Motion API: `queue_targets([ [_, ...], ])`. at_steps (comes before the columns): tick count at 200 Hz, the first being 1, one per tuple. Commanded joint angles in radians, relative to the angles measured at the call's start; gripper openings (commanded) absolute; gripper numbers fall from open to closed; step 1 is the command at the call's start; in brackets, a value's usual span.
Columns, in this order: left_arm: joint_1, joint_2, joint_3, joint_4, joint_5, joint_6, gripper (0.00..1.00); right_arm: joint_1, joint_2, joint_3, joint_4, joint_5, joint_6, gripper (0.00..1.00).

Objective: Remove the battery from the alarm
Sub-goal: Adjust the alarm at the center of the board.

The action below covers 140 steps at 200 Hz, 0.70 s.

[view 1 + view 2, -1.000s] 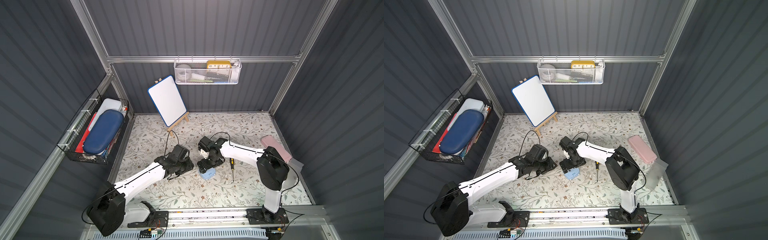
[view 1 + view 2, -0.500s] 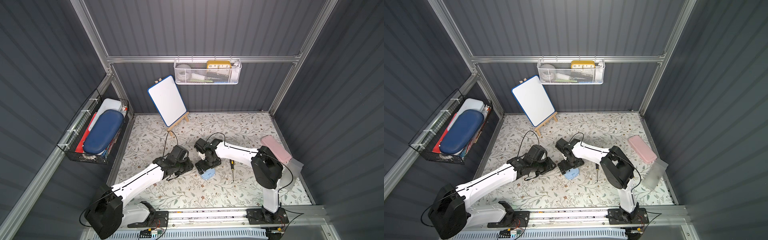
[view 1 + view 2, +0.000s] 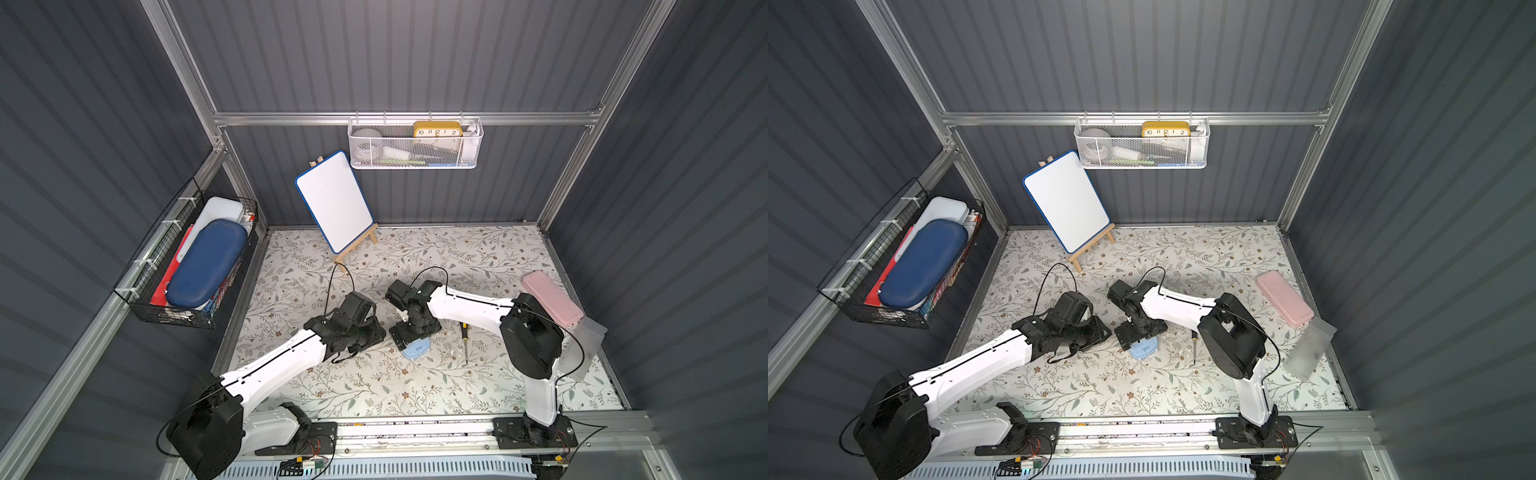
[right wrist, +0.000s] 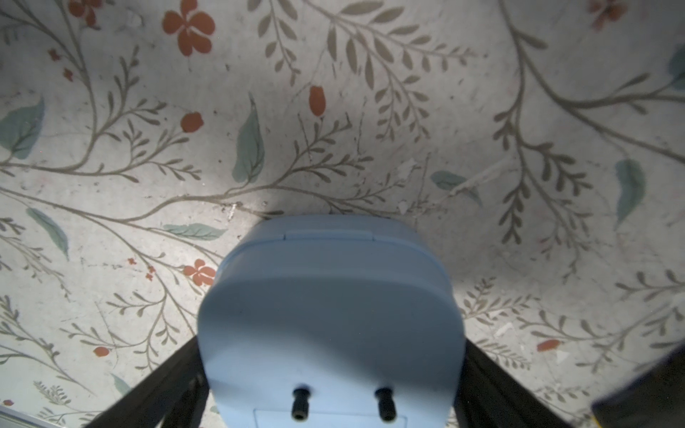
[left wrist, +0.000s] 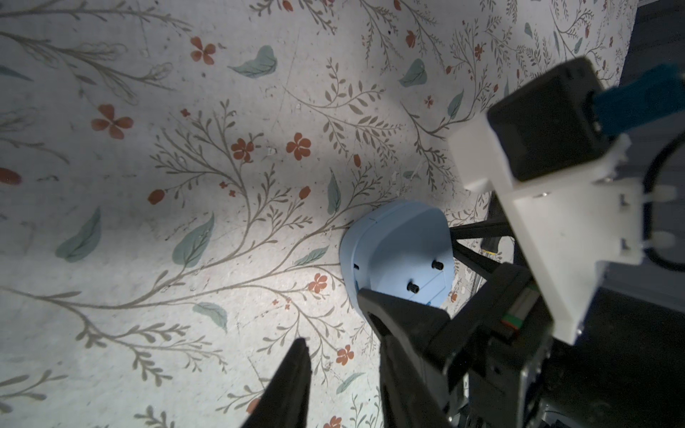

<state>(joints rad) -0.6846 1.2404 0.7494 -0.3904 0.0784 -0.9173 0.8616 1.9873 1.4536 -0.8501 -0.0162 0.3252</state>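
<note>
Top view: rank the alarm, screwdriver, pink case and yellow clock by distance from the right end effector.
1. alarm, directly under the right end effector
2. screwdriver, just right of it
3. pink case, far right
4. yellow clock, in the back-wall basket

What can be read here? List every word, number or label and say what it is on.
"10 11 12 1 2": face of the yellow clock in the white wire basket.
Whiteboard: blank.
Back of the alarm: no lettering shows.
Things in the black side basket: any print is too small to read.
</note>
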Motion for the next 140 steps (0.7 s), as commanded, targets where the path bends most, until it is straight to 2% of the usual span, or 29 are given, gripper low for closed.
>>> queue_targets([
  [1, 0.007, 0.003, -0.024, -0.012, 0.009, -0.011, 0.36, -0.001, 0.087, -0.039, -0.022, 0.083, 0.02, 0.99],
  [55, 0.007, 0.008, -0.018, -0.024, -0.004, -0.015, 0.36, -0.005, 0.099, -0.067, 0.023, 0.159, 0.046, 0.98],
  [63, 0.007, 0.005, -0.014, -0.032, -0.009, -0.015, 0.36, -0.012, 0.111, -0.066, 0.026, 0.135, 0.041, 0.83],
  [74, 0.007, 0.001, -0.01, -0.038, -0.012, -0.014, 0.36, -0.023, 0.131, -0.055, 0.017, 0.099, 0.04, 0.68],
  [98, 0.007, -0.012, -0.015, -0.043, -0.016, -0.017, 0.36, -0.03, 0.136, -0.062, 0.034, 0.066, 0.036, 0.41],
  [117, 0.007, -0.019, -0.019, -0.047, -0.02, -0.018, 0.36, -0.029, 0.127, -0.057, 0.029, 0.053, 0.043, 0.34],
  [140, 0.007, -0.015, -0.017, -0.038, -0.022, -0.017, 0.35, -0.022, 0.09, -0.06, 0.029, 0.067, 0.03, 0.35],
])
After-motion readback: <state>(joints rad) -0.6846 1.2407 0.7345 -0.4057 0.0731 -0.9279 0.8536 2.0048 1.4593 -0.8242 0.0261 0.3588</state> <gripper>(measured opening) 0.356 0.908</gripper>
